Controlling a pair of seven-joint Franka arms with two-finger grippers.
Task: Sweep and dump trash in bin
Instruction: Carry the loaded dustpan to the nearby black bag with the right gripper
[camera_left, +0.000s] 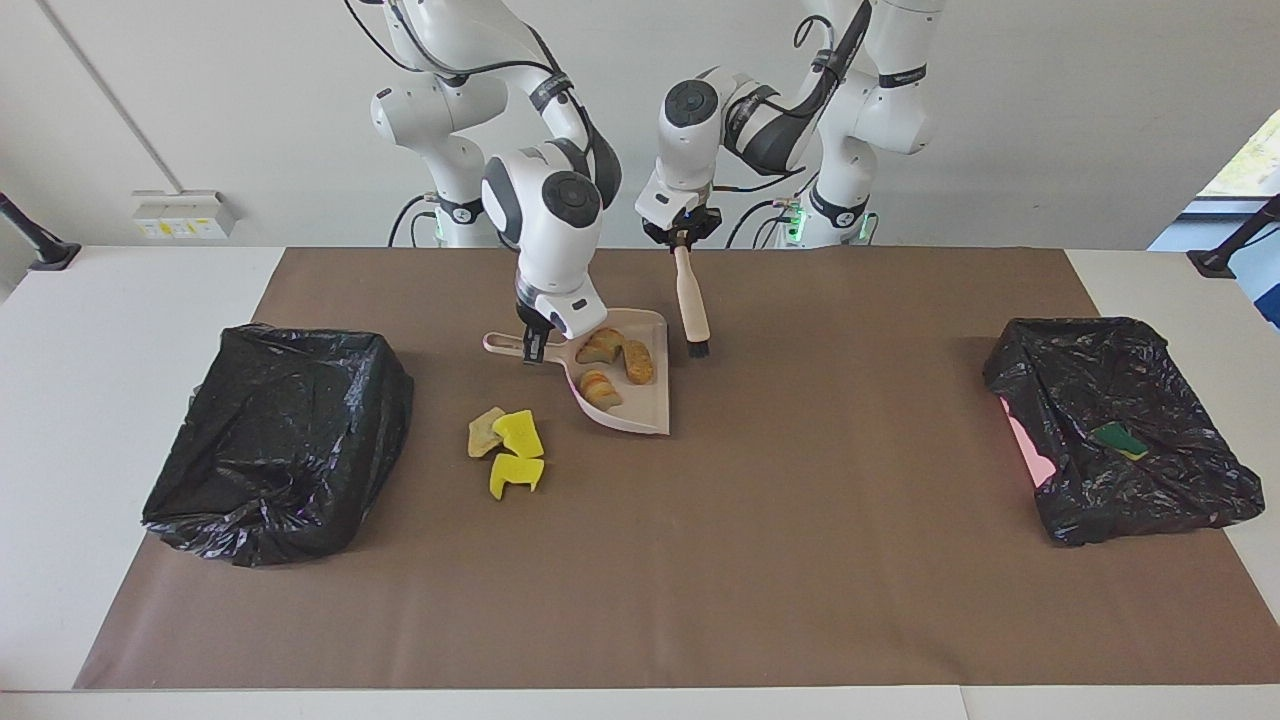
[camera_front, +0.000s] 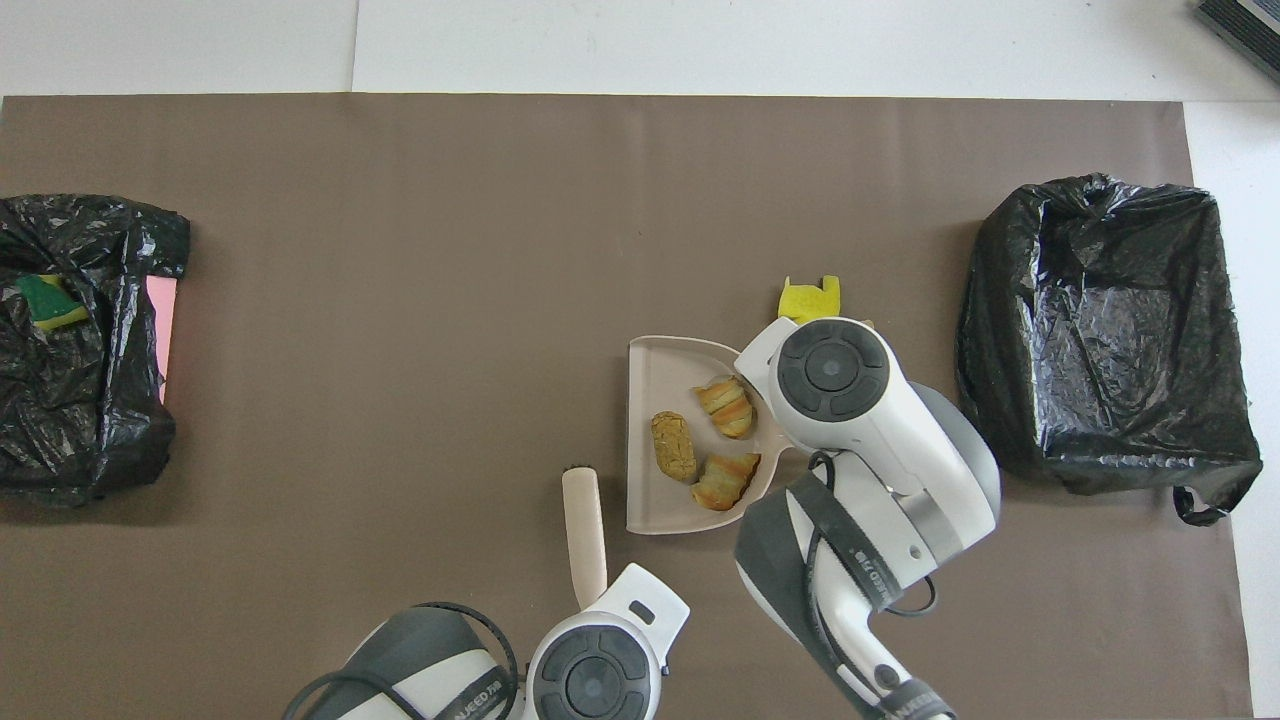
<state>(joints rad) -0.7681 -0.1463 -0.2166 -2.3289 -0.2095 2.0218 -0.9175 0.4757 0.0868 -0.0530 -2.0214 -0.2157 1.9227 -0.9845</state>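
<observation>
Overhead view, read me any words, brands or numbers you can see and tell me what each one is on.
"WANUEED" or close to it, partly cut off, on the left arm's cable strap.
Mirrored lettering on the right arm's cable strap: too blurred to read.
Dustpan, brush, bin bags: no text visible.

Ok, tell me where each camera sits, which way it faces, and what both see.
Facing view: high across the table, facing the robots; both arms show, partly cut off at the top, right gripper on the dustpan, left gripper holding the brush.
Overhead view: above the robots' end, looking steeply down; only wrists and forearms show.
Shared: dustpan, brush, both black bins.
</observation>
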